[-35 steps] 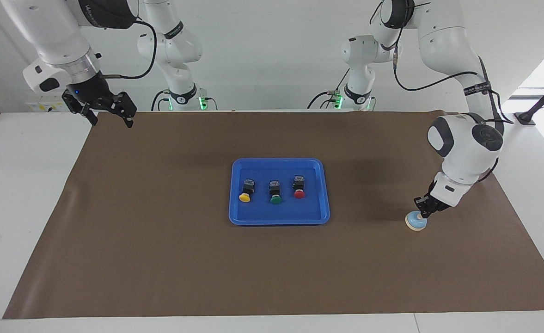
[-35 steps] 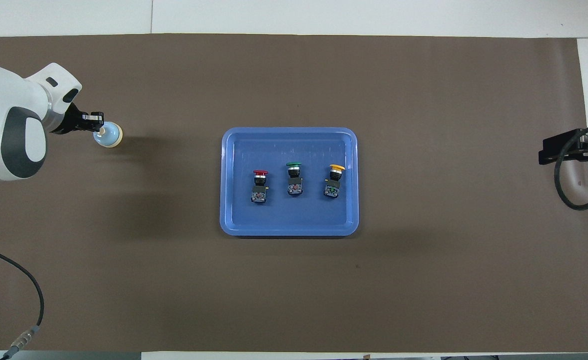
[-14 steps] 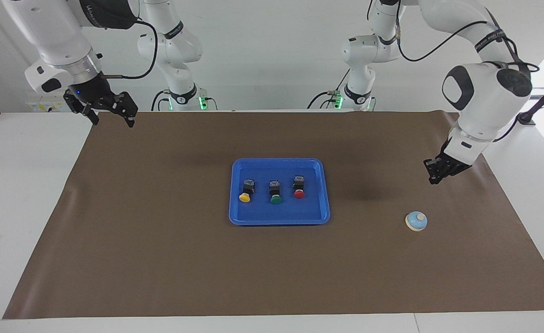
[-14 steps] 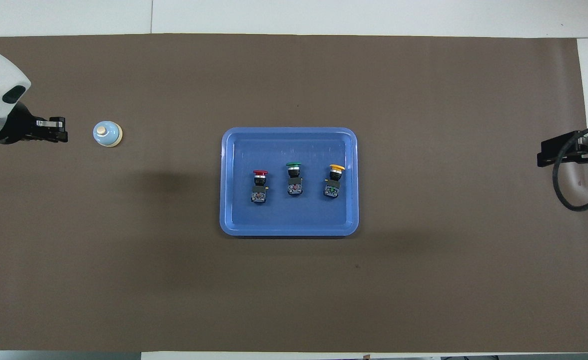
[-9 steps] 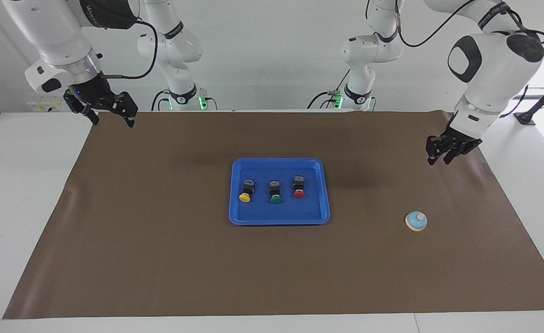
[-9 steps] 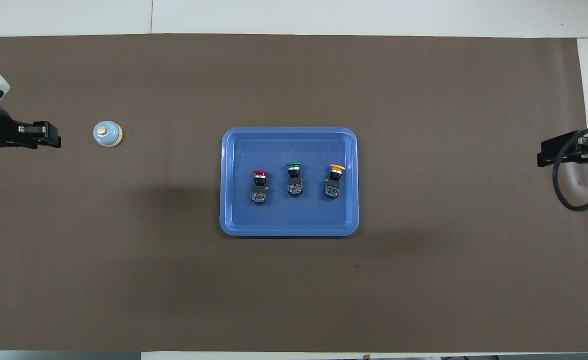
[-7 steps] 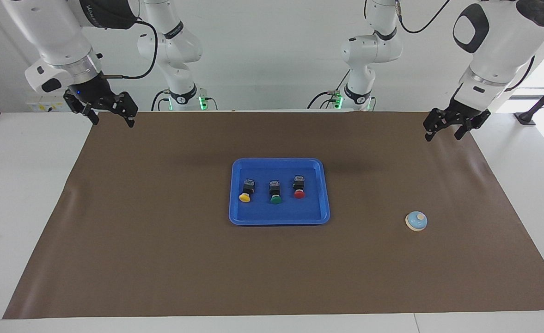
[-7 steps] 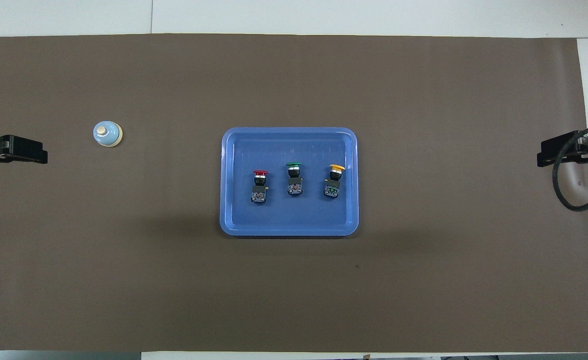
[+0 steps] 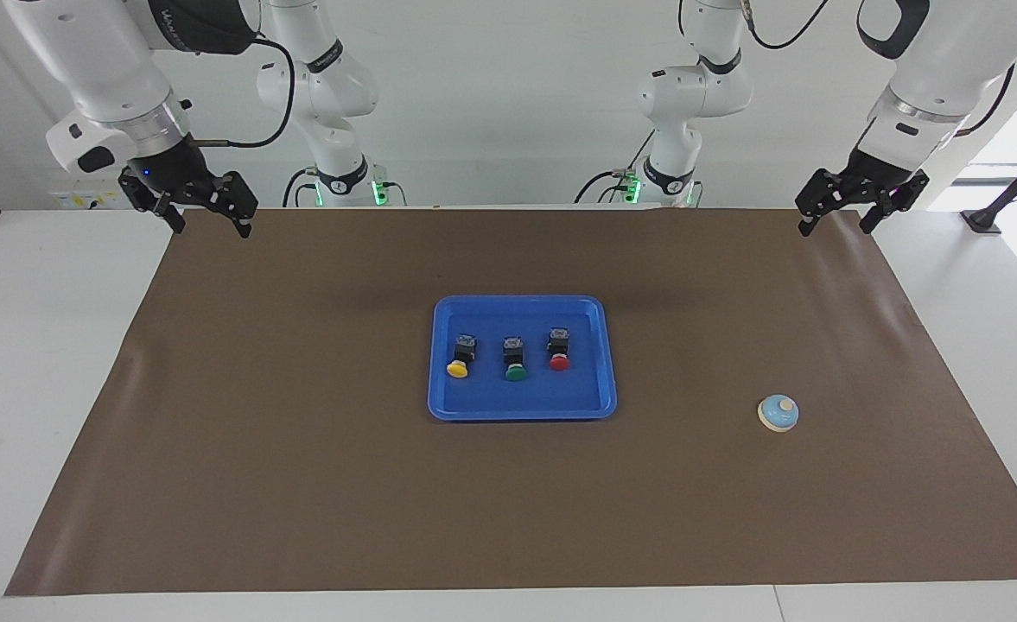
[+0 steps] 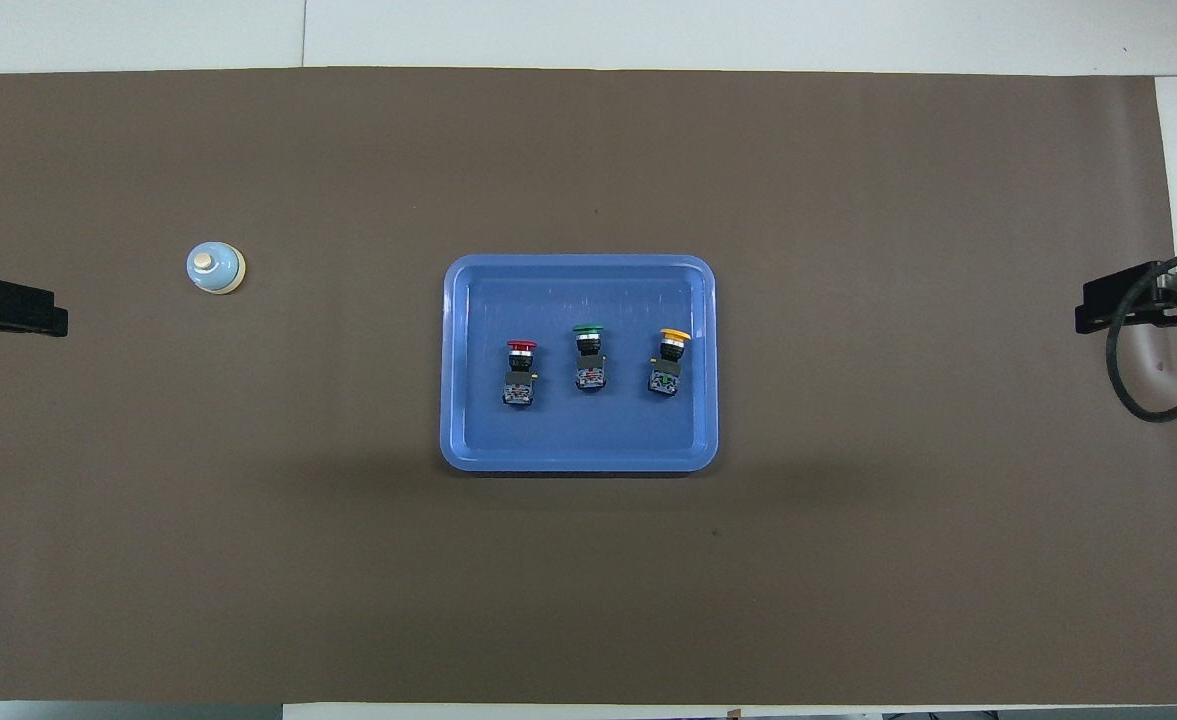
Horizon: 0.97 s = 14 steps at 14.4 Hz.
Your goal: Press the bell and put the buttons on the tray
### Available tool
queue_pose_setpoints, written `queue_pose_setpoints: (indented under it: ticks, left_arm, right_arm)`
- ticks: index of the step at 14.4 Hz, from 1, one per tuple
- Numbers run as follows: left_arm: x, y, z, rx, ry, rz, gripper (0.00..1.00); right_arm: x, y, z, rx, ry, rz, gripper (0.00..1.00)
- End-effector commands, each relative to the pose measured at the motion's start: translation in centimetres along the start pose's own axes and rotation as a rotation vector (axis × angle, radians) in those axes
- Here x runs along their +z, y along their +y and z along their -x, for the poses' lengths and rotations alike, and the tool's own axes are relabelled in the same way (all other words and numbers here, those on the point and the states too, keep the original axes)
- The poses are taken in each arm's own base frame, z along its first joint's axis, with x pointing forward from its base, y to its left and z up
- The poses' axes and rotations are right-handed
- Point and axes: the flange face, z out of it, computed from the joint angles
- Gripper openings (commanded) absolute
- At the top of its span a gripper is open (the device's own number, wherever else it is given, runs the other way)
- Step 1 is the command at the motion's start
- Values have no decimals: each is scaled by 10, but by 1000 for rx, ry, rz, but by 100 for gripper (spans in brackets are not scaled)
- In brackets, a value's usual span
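A brown mat [image 9: 508,484] is covering a white surface [image 9: 41,363], and a bright blue tray [image 9: 523,410] is lying at its centre.

What has just changed: about 2 seconds ago the left gripper [image 9: 856,209] was down on the bell [image 9: 778,413] with its fingers together. It has since been rising and pulling back, and its fingers have spread wide. It is now hanging empty over the middle of the mat's left-arm end. The bell is sitting untouched in the same spot on the mat, well apart from the tray toward the left arm's end and slightly farther from the robots than the tray's centre. This suggests the bell press is finished.

The right gripper [image 9: 207,210] is waiting over the middle of the mat's right-arm end, with its fingers spread open and holding nothing.

Inside the tray, 3 buttons are lying in a row, caps pointing away from the robots: the yellow button [image 9: 460,355] toward the right arm's end, the green button [image 9: 514,358] in the middle, and the red button [image 9: 558,349] toward the left arm's end. With all 3 already in the tray, the task appears complete.
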Motion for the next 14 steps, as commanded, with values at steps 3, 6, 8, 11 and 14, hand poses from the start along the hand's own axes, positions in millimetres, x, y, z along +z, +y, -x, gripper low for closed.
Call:
queue_pose_setpoints:
  ticks: [3,6,8,11,14]
  left_arm:
    - [2,12,-2,29,-46,2,100]
    - [2,12,1,29,-61,4,100]
    - [3,12,2,29,-72,6,100]
    - [3,12,3,29,-72,9,100]
    - [3,11,5,29,-79,12,100]
  right_arm:
    - [-1,3,9,-22,-7,-11,100]
    - [-1,3,9,-22,-7,-11,100]
    - [-1,3,9,-22,-7,-11,100]
    - [-1,2,9,-23,-7,-11,100]
    - [-1,3,9,-22,-7,-11,100]
